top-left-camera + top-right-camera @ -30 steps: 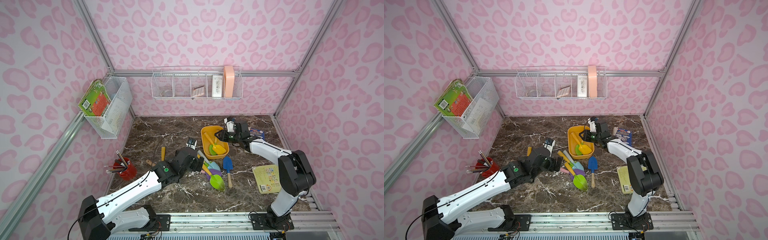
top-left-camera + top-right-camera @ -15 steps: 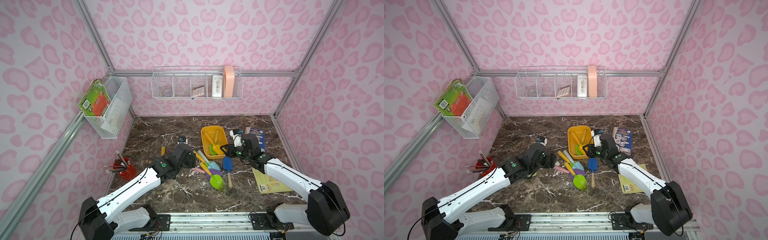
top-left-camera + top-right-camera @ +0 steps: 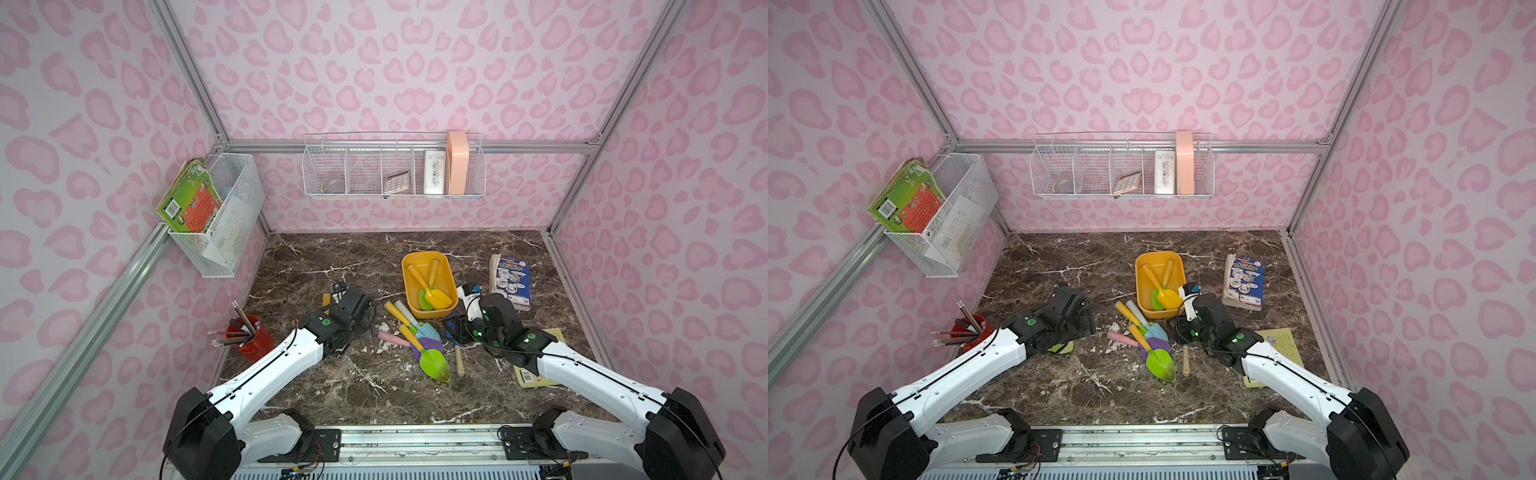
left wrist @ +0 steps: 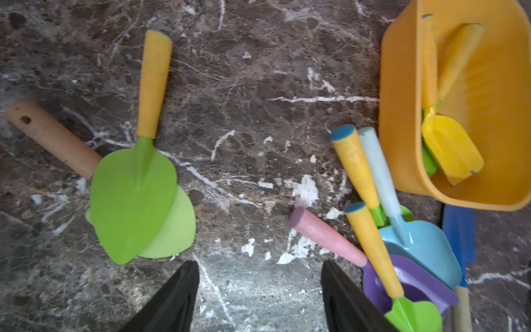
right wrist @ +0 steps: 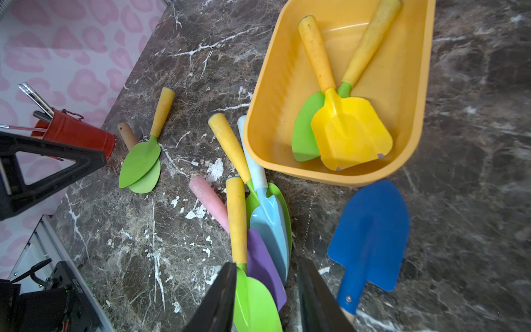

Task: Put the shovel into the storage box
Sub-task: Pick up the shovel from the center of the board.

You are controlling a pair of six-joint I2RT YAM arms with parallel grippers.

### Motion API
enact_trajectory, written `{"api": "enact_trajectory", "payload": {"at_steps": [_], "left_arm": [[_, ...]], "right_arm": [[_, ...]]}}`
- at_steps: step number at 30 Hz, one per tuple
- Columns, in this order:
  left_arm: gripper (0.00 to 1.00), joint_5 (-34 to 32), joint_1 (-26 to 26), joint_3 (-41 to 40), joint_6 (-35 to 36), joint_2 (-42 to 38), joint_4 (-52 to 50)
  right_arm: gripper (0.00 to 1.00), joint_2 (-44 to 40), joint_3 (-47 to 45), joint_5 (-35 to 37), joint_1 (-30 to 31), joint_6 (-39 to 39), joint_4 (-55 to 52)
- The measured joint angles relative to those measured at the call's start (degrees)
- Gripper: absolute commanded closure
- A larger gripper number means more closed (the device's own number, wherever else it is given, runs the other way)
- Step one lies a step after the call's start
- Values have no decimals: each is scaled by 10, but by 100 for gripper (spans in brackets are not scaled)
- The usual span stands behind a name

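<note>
Your right gripper (image 5: 267,267) is hovering, jaws narrow and empty, over the blue shovel, just below the yellow-orange plastic storage box (image 3: 446,270) near frame centre in both top views. The left gripper (image 4: 258,266) is gaping wide, empty. You're wanting a mid-handle pinch.

High top views face down; close wrist views share the storage box (image 5: 402,86).
</note>
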Motion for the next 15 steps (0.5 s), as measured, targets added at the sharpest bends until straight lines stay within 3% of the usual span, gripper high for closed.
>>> {"api": "enact_trajectory", "payload": {"at_steps": [8, 15], "left_arm": [[37, -5, 118, 53, 37, 77, -22], [41, -1, 179, 90, 75, 196, -2]], "right_arm": [[62, 26, 0, -1, 14, 9, 15], [62, 0, -19, 5, 15, 16, 24]]}}
